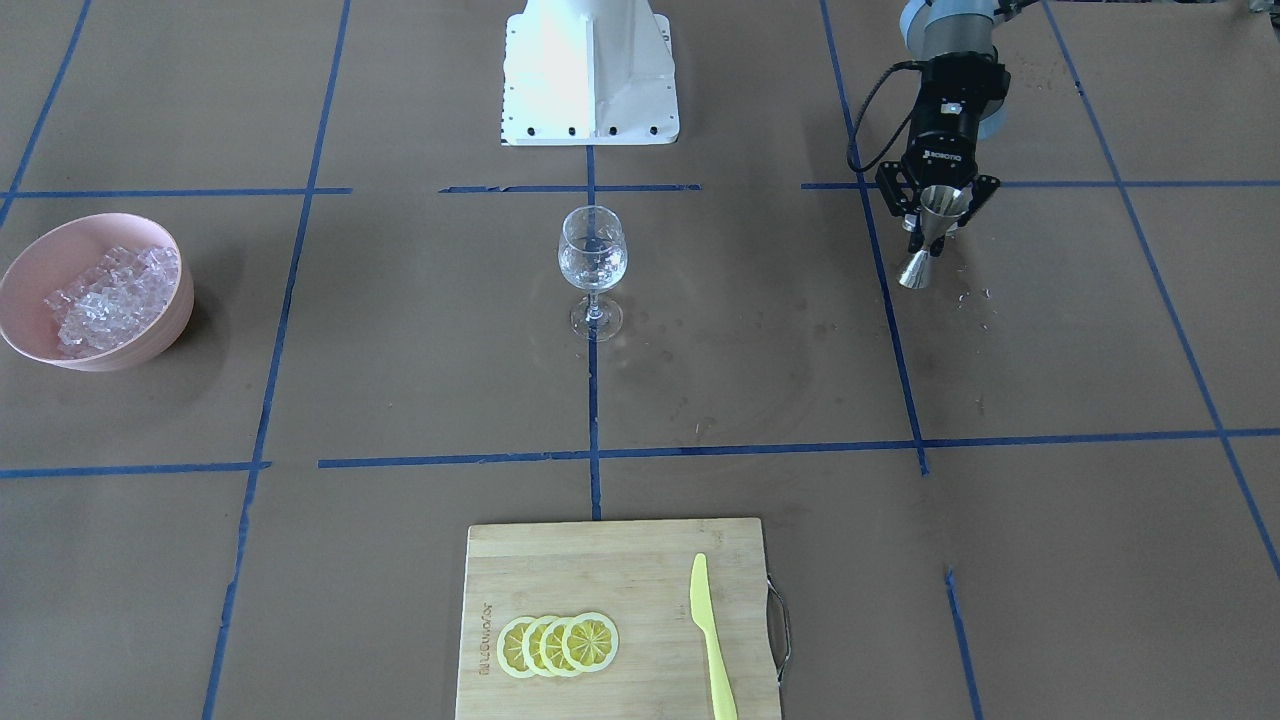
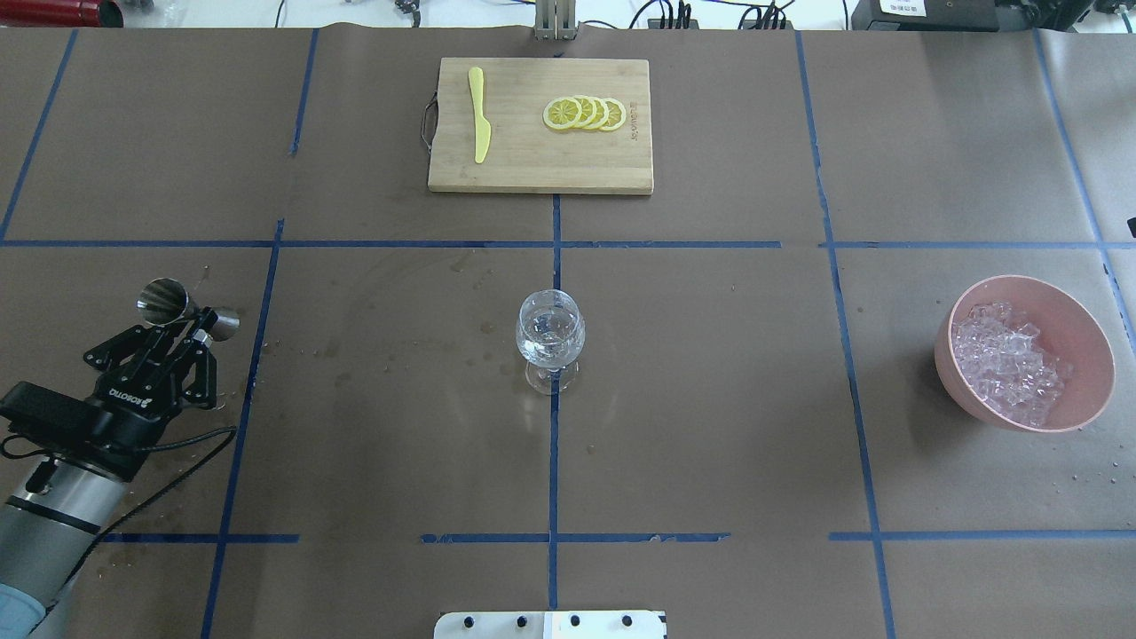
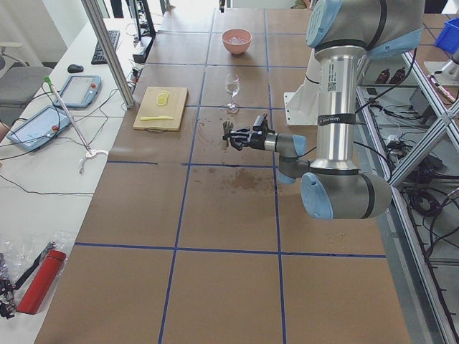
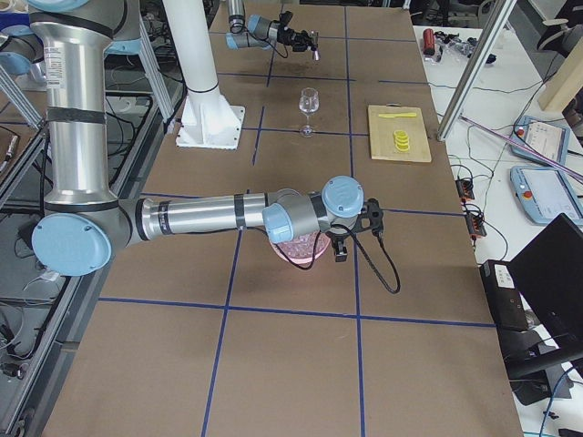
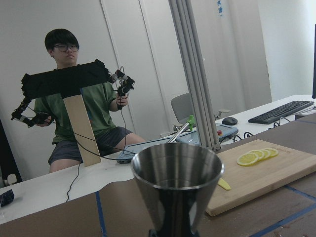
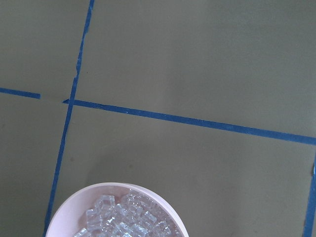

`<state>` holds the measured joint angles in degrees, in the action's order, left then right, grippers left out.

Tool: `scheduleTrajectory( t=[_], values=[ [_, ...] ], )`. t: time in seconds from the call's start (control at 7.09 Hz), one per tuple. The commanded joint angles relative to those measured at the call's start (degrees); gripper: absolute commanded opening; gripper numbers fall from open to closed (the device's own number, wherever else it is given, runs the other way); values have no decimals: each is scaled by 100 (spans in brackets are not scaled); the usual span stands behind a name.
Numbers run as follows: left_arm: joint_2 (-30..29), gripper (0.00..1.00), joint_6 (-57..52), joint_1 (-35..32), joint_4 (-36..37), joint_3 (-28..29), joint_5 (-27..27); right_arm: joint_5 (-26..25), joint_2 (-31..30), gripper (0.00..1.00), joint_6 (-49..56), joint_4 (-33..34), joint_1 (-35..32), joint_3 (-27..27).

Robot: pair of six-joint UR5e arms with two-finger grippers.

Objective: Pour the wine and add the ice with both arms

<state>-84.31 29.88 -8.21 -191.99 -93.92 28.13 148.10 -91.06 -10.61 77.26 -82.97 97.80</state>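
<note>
A clear stemmed glass (image 1: 592, 262) (image 2: 550, 335) stands at the table's middle, and glints in its bowl are all that shows of the wine. The ice (image 1: 112, 292) (image 2: 1007, 362) (image 6: 123, 219) fills a pink bowl (image 1: 30, 255) (image 2: 1090, 355). My left gripper (image 1: 935, 215) (image 2: 191, 330) hangs far to the glass's side, shut on the waist of a steel jigger (image 1: 928, 240) (image 2: 169, 302) (image 5: 177, 182), which stands upright well above the table. My right gripper (image 4: 340, 249) shows only in the exterior right view, near the bowl, and I cannot tell if it is open.
A wooden cutting board (image 1: 600, 560) (image 2: 541, 169) with lemon slices (image 1: 558, 645) and a yellow knife (image 1: 712, 640) lies at the far edge. The white robot base (image 1: 590, 70) sits behind the glass. Wet spots (image 2: 479, 284) mark the paper around the glass. A person (image 5: 74, 98) sits beyond the table.
</note>
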Motion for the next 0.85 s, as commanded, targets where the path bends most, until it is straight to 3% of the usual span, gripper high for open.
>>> scheduleTrajectory(
  t=[0.0,0.14,0.7],
  values=[
    [920,0,1340,-5,-198,93,962,0,-9,100,-2,8,0,19],
    [1282,0,1502,-5,-181,137,1010,0,-35,100,-2,0,0,63],
    [1303,0,2084,21,-31,611,1089,9,-176,100,-29,8,0,283]
  ],
)
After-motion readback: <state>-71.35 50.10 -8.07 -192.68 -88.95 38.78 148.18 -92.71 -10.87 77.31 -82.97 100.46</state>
